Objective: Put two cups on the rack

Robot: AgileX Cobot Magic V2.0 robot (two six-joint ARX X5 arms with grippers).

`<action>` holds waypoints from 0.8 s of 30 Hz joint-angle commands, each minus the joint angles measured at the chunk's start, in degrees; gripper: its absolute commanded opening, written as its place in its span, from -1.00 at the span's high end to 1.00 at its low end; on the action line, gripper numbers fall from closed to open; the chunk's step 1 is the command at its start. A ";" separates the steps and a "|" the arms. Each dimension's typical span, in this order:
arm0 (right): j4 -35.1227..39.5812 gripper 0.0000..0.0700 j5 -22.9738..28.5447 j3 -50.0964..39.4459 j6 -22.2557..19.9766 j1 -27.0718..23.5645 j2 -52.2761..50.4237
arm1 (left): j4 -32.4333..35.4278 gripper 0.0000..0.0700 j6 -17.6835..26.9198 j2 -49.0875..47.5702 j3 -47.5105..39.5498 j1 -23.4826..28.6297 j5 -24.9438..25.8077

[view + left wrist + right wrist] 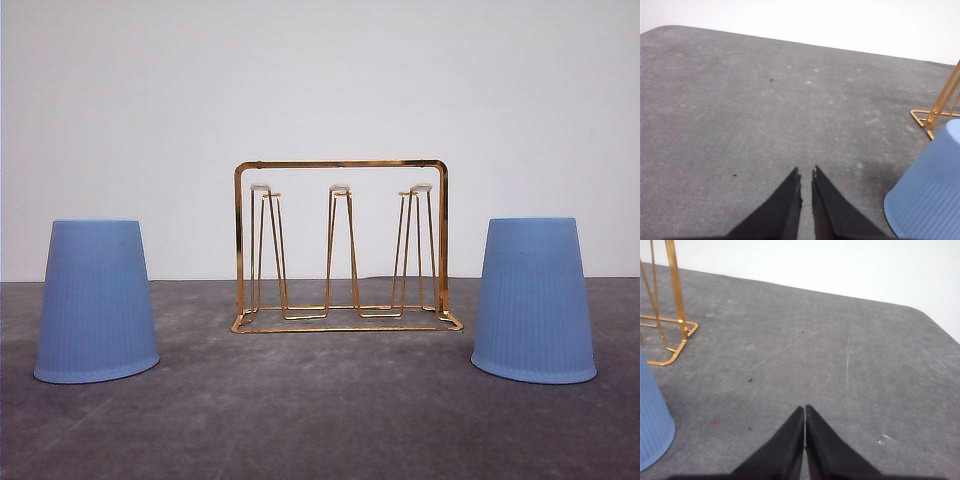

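Note:
Two light blue ribbed cups stand upside down on the grey table: one cup (pixel 96 301) at the left and one cup (pixel 533 299) at the right. Between them, a little farther back, stands the gold wire rack (pixel 342 248) with white-tipped prongs, all bare. My left gripper (pixel 806 174) is shut with nothing held, over bare table, the left cup (pixel 929 194) beside it and a rack corner (pixel 935 118) beyond. My right gripper (pixel 805 409) is shut too, empty, with the right cup (pixel 652 416) off to its side and the rack's base corner (pixel 675 315) beyond.
The grey table (pixel 330 410) ends at a white wall behind the rack. Its rounded far corners show in both wrist views. Open table surface lies in front of the cups and the rack.

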 commanded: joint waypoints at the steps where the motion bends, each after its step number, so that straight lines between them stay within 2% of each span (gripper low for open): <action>1: 0.61 1.00 0.22 -0.22 0.61 0.17 -0.04 | -0.04 0.94 0.04 -0.07 -0.77 0.02 -0.11; 24: 0.70 1.00 -0.54 -0.22 0.79 0.20 -0.04 | 0.13 0.94 0.00 -0.09 -0.77 0.02 -0.11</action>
